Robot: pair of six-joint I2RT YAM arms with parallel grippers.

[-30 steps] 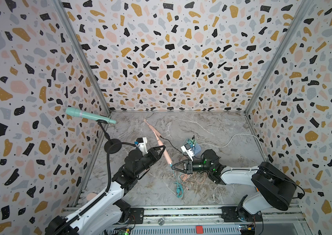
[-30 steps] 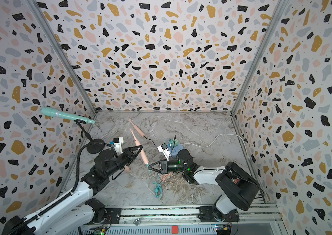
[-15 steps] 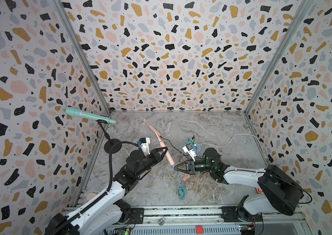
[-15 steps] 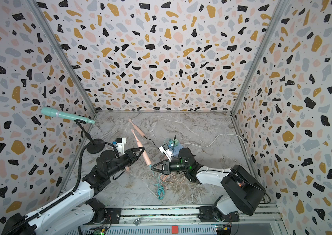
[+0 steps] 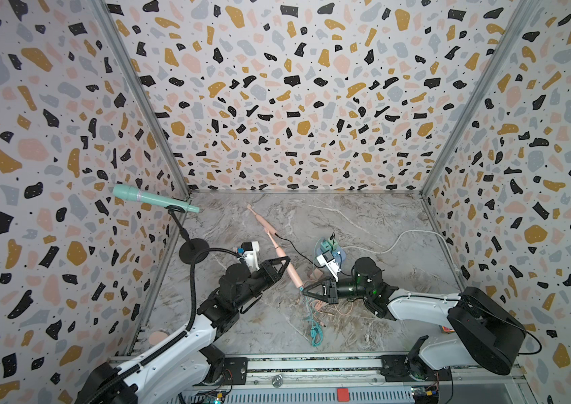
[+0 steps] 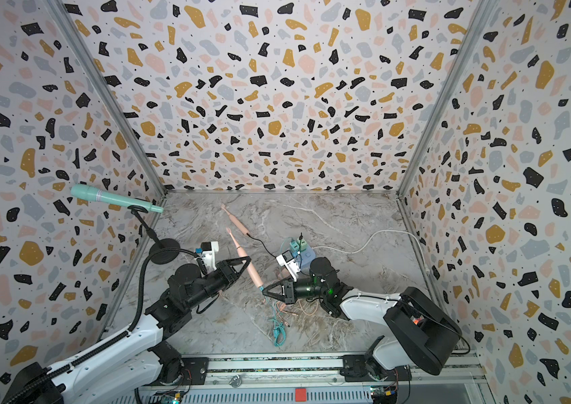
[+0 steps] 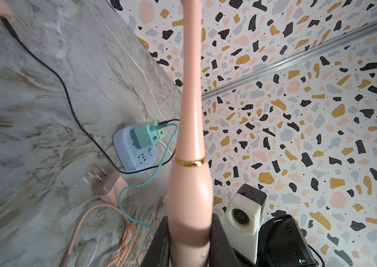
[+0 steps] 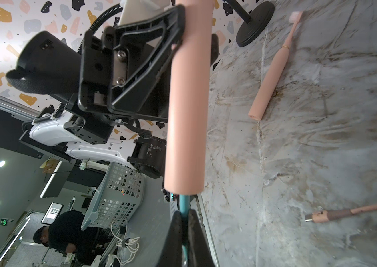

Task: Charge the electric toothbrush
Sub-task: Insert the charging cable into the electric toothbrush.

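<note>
Pink plastic met teal wire above the marble table (image 5: 364, 217). The left gripper (image 5: 284, 261) was clamped on the body of an electric toothbrush (image 5: 293, 274), holding it clear of the surface. It was tilted, with the brush head towards the back wall and the base towards the right arm.

The right gripper (image 5: 305, 292) had its fingers pinched together on the end of a teal cable (image 8: 184, 205), right at the toothbrush's base. In the right wrist view the cable end seemed to touch the base, though whether it was seated in the socket could not be told. The rest of the teal cable lay in a loose tangle on the table near the front rail, mixed with loops of a pink cable (image 7: 86, 222).

From the left wrist, the teal cable ran up to a green adapter (image 7: 144, 137) sitting on a pale blue power strip (image 7: 134, 159). A pink charger (image 7: 109, 187) lay on the table just beside the strip, prongs bare.

A second toothbrush (image 5: 263, 222), also pink, lay flat farther back, with a black cable (image 7: 67, 97) in its base that led towards the green adapter. A white cord (image 5: 399, 238) curved from the strip towards the right wall. A mint microphone (image 5: 147, 197) sat on a black stand (image 5: 193, 250) at the left edge of the table.
</note>
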